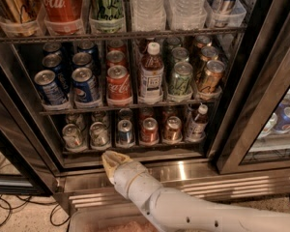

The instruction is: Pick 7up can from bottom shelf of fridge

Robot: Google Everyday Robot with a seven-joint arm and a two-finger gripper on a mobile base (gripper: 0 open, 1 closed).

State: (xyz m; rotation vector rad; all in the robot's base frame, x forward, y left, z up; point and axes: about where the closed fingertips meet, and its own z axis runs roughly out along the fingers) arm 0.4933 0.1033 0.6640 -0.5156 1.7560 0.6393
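The fridge [234, 129] stands open in front of me, its dark wire racks full of drinks. On the bottom shelf [135, 146] two pale silver cans stand at the left in clear trays. The one I take for the 7up can [99, 135] is the right one of the pair; the other [72, 136] looks much the same. My gripper [112, 160], tan-tipped on a white arm, is just below the shelf's front edge, under and slightly right of the 7up can, not touching it.
On the bottom shelf, right of the pale cans, stand a blue-and-silver can [124, 132], two red cans [149, 130], and a small bottle [197, 123]. The rack above holds Pepsi [85, 85] and Coke [118, 84] cans. A ribbed steel base [208, 178] runs below. Cables [9, 211] lie on the floor at the left.
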